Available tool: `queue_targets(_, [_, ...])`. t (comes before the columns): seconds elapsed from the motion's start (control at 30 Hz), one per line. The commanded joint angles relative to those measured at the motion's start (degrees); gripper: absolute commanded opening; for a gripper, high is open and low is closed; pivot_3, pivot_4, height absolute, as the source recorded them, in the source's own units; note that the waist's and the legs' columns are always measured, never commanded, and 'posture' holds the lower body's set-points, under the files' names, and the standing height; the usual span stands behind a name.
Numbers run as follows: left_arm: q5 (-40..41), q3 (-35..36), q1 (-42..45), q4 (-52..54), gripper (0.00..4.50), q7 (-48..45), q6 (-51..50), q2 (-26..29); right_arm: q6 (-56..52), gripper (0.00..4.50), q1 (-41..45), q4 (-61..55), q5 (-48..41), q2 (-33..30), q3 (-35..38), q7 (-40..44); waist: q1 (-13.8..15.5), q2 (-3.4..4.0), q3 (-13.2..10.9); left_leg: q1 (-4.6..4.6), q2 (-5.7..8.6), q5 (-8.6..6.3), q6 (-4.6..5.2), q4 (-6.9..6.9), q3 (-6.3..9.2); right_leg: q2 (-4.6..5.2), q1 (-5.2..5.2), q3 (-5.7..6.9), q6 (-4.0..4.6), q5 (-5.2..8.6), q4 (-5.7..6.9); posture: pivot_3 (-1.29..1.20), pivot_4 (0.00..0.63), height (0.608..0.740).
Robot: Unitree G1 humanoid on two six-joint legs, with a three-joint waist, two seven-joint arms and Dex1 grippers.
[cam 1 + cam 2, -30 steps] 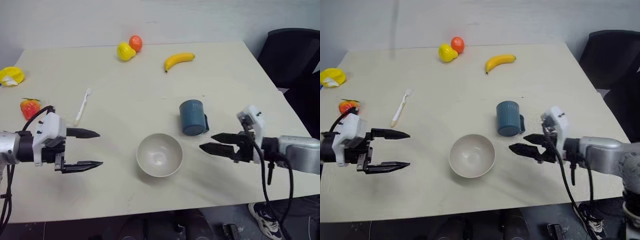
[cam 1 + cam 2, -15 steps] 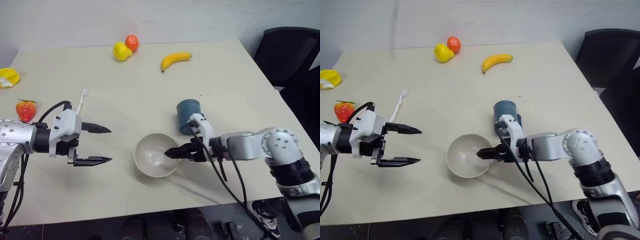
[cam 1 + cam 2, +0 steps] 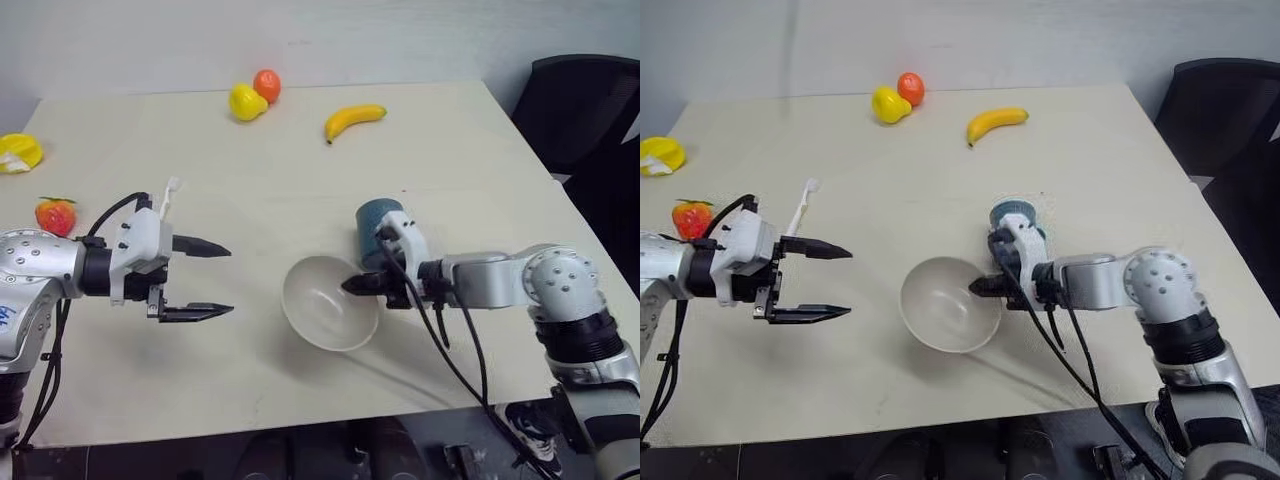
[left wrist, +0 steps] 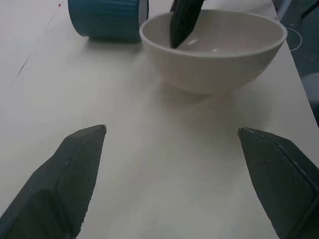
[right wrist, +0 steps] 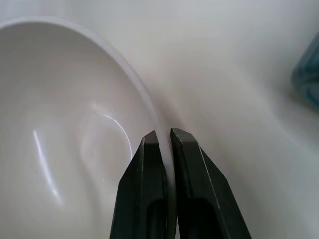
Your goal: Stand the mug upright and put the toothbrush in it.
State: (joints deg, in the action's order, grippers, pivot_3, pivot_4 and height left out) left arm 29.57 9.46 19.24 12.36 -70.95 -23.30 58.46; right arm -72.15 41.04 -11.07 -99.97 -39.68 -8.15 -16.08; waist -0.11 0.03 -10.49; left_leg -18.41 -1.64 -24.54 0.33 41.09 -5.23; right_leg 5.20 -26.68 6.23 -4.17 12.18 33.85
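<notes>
Right wrist view shows the right pincer (image 5: 162, 134) clamped on the rim of the beige bowl (image 5: 75, 129), one finger inside the bowl and one outside, the thin rim pinched between them. From the head views the bowl (image 3: 330, 302) sits tilted near the front middle of the worktop (image 3: 460, 170), its right edge lifted at the pincer's tips (image 3: 352, 286).

Just behind that pincer lies the mug (image 3: 378, 226), dark teal, on its side; in the left wrist view its ribbed blue wall (image 4: 104, 20) shows beside the bowl, close to it, though contact cannot be made out.

On the left, the left pincer (image 3: 205, 280) hovers over bare worktop with its two black fingers spread wide and nothing between them. Behind it the white toothbrush (image 3: 801, 205) lies flat, well apart from the mug.

Further back lie a banana (image 3: 354, 121), a yellow fruit (image 3: 245, 102) touching an orange one (image 3: 266, 84), and, at the left edge, a strawberry (image 3: 56, 214) and a yellow piece (image 3: 20, 152).
</notes>
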Motion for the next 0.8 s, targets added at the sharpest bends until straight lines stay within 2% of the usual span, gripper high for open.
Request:
queue_targets(0.03, [-0.62,-1.42,3.18,-1.14,4.50,0.03,0.99,-1.06,6.30,0.02,0.26,-5.13,-11.03,-2.66,5.49,-1.92,0.00,0.00,0.00,0.01,0.02,0.00,-0.01,0.00,0.00,-0.01,0.00,0.00,0.00,0.00,-0.01,0.00,0.150,0.740])
queue_targets(0.1, [-1.00,-2.01,4.12,-2.01,4.50,-0.31,1.44,-1.51,8.00,0.02,0.32,-6.03,-12.93,-3.95,7.05,-1.50,-0.01,-0.02,0.01,0.01,0.04,0.00,-0.01,0.00,-0.02,-0.04,0.00,0.00,0.00,0.00,-0.01,0.00,0.150,0.740])
queue_targets(0.2, [-1.64,-4.18,7.13,-2.98,4.50,-0.36,1.92,-3.22,8.07,0.02,-0.01,-2.16,-13.03,-15.69,19.42,1.77,0.40,0.11,-0.12,-0.05,0.04,-0.02,-0.01,0.06,-0.04,-0.05,0.00,-0.03,-0.04,-0.02,-0.04,0.00,0.150,0.740])
queue_targets(0.3, [-0.81,-5.58,10.14,-3.34,4.50,-0.05,1.29,-5.72,6.80,0.02,-11.16,7.61,0.25,-28.04,30.09,1.53,1.72,0.02,-0.06,-0.17,0.02,-0.05,0.11,0.09,-0.07,0.10,-0.03,0.05,-0.08,-0.05,-0.11,0.00,0.150,0.740])
queue_targets(0.37, [-0.85,-6.08,11.39,-3.96,4.50,-0.02,1.30,-6.84,7.10,0.02,-17.47,10.00,5.86,-30.16,34.30,2.68,1.97,-0.38,0.18,-0.27,-0.04,-0.06,0.14,0.09,-0.17,0.13,0.10,0.26,-0.08,-0.04,-0.26,0.00,0.150,0.740])
queue_targets(0.5, [-2.20,-7.82,13.67,-5.72,4.50,0.13,2.19,-9.17,8.98,0.02,-26.19,12.62,12.73,-26.29,39.55,4.11,1.06,-0.42,0.21,-0.57,-0.05,-0.06,0.19,0.12,-0.55,0.17,0.08,0.22,-0.27,-0.15,-0.34,0.00,0.150,0.740])
queue_targets(0.67, [-3.10,-9.21,15.84,-6.98,4.50,0.21,2.84,-11.68,11.02,0.02,-27.68,11.31,18.24,-17.82,37.88,4.71,-0.03,-0.31,0.15,-0.35,-0.09,0.15,-0.02,0.07,-0.69,0.07,0.09,-0.02,-0.20,-0.23,-0.15,0.00,0.150,0.740])
queue_targets(0.8, [-3.30,-9.57,16.60,-7.20,4.50,0.22,2.91,-12.59,13.92,1.17,-26.75,15.94,25.95,-13.70,38.59,4.42,0.05,-0.28,0.16,-0.15,-0.10,0.21,-0.06,0.02,-0.81,0.00,0.13,-0.23,-0.14,-0.25,-0.06,0.00,0.150,0.740])
